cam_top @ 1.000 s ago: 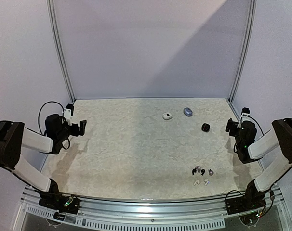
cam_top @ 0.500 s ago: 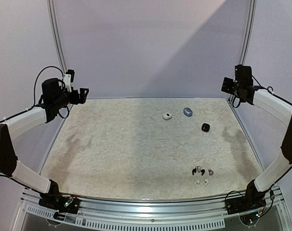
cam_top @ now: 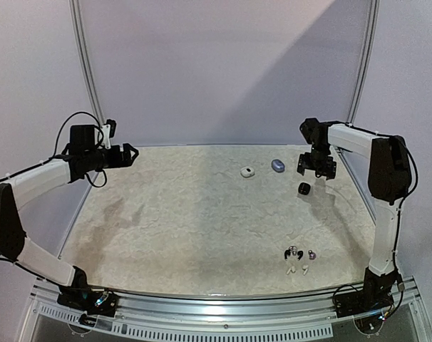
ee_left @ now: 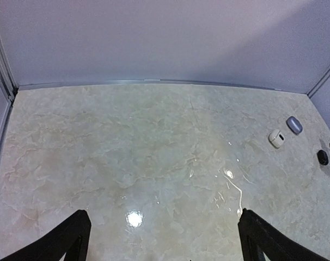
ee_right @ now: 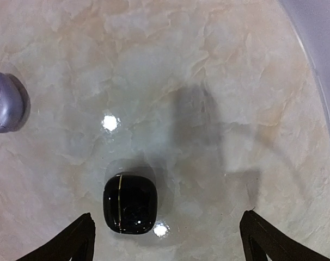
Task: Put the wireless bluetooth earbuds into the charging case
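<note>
Since approx. half a sec ago the right arm has swung down from the back-right post, so the right gripper (cam_top: 317, 167) now hangs just above the black case (cam_top: 304, 188), near the right edge of the table (cam_top: 187, 221); the left arm has dropped slightly, left gripper (cam_top: 127, 154) over the far-left corner, prob. parked out of the way; top view: white case (cam_top: 248, 172) and bluish case (cam_top: 277, 165) lie side by side near the back, black case a bit nearer; the earbuds (cam_top: 298, 260) sit in a loose cluster near the front edge, right of centre, well apart from all cases, none inserted yet; left wrist view: fingers spread wide, nothing between them, cases far off to the right; right wrist view: fingers also wide apart and empty; black case looks shut, seam showing, just ahead of the tips and left of mid-gap, so I'd judge the arm is lining up on it to open it first.
</note>
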Controlling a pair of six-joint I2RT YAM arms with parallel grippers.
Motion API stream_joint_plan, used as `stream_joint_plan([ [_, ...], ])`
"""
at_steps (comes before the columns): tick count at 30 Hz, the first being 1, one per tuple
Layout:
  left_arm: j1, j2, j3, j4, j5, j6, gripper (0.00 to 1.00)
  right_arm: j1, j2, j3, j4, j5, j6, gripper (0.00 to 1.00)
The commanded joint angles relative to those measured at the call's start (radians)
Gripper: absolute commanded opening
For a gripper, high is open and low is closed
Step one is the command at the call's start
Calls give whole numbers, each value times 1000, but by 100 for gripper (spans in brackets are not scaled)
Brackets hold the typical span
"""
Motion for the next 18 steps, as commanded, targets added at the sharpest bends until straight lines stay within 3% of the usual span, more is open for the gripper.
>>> stream_joint_plan([
  [1, -22, -4, -22, 7, 21, -25, 96, -3, 61, 29, -20, -97, 36, 91],
  [14, -34, -15, -23, -7, -57, 6, 89, -4, 173, 60, 15, -143, 66, 78],
  [18, -34, -15, -20, -6, -84, 19, 88, -4, 192, 55, 30, -165, 78, 69],
])
